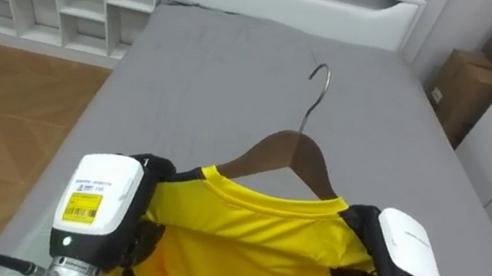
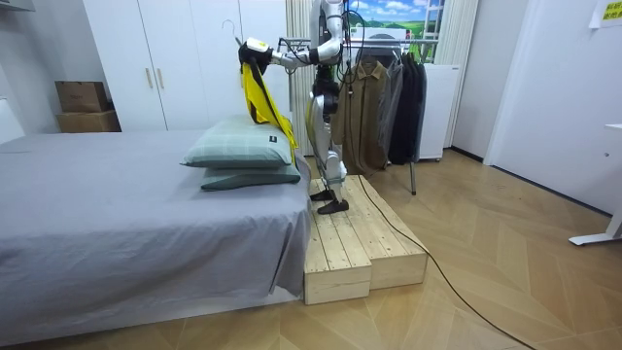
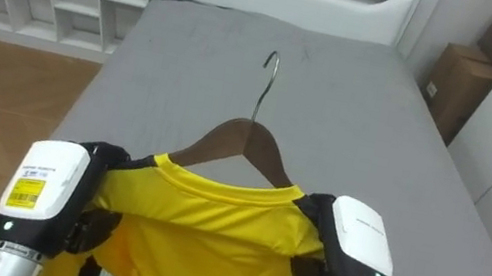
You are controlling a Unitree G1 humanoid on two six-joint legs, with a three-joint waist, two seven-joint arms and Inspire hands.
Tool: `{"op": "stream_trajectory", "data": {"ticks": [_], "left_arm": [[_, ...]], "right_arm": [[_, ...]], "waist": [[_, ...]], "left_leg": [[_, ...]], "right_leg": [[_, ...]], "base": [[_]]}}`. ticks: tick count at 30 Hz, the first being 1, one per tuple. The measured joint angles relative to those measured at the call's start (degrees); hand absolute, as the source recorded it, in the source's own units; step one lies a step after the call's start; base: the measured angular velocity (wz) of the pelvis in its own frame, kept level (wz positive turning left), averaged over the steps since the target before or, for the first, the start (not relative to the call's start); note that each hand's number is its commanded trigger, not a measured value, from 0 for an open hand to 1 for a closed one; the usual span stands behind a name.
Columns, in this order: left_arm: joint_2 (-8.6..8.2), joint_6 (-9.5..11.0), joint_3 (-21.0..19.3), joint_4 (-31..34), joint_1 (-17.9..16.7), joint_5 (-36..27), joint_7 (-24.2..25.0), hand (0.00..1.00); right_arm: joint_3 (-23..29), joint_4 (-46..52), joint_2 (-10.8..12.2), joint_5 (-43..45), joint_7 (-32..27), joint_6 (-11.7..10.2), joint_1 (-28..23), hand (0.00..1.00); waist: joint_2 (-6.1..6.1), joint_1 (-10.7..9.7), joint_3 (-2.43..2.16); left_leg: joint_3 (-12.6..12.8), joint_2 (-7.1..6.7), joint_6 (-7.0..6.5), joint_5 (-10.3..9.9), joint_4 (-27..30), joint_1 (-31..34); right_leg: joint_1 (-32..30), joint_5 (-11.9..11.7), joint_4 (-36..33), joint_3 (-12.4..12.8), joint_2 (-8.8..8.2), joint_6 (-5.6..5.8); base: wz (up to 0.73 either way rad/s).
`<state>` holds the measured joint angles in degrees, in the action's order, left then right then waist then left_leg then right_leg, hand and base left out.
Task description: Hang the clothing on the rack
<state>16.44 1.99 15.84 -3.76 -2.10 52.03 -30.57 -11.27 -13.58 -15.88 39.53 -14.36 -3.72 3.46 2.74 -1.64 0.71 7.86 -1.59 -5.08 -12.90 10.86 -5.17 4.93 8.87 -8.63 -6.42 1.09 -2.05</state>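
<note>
Yellow shirt (image 1: 247, 250), already draped on a wooden hanger (image 1: 288, 156), held up in the air over the foot of the grey bed (image 1: 237, 76). Collar sits across the hanger's neck; metal hook (image 1: 319, 78) points away from the robot, free.

Left hand (image 1: 102, 204) closed on the shirt's left shoulder, right hand (image 1: 404, 249) closing on the right shoulder, dark fingers pressed into the cloth.

Robot stands on a wooden platform (image 2: 350, 243) by the bed end, near two pillows (image 2: 243, 151). Clothes rack with dark coats (image 2: 384, 107) stands behind it.

Risks, as judged:
- Grip looks to be on the cloth-covered shoulders, so the hanger could tip or slide out if one side slackens.
- Reaching the rack needs a turn on the narrow platform; a misstep is possible.
- The hanging hem could catch the pillows.
</note>
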Motion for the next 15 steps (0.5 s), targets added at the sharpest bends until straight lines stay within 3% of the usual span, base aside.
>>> {"op": "stream_trajectory", "data": {"ticks": [7, 15], "left_arm": [[0.0, 0.0, 0.0, 0.0, 0.0, 0.0, 0.0, 1.0], [-0.07, -0.03, 0.18, -0.11, -0.01, 0.02, 0.01, 1.0]], "right_arm": [[0.01, -0.01, 0.0, -0.01, -0.06, 0.01, 0.0, 1.0], [0.02, -1.36, 0.31, -0.02, -1.13, -0.34, 0.0, 1.0]], "waist": [[-0.02, 0.01, -0.53], [-0.08, -0.54, -0.53]], "left_leg": [[-0.01, 0.01, 0.01, 0.01, 0.01, -0.09], [0.23, 0.01, 0.01, 0.01, -0.01, -0.46]], "right_leg": [[0.08, 0.0, -0.02, 0.0, 0.0, -0.01], [0.32, -0.02, -0.05, 0.44, 0.02, -0.03]], "base": [[0.0], [-0.01]]}}
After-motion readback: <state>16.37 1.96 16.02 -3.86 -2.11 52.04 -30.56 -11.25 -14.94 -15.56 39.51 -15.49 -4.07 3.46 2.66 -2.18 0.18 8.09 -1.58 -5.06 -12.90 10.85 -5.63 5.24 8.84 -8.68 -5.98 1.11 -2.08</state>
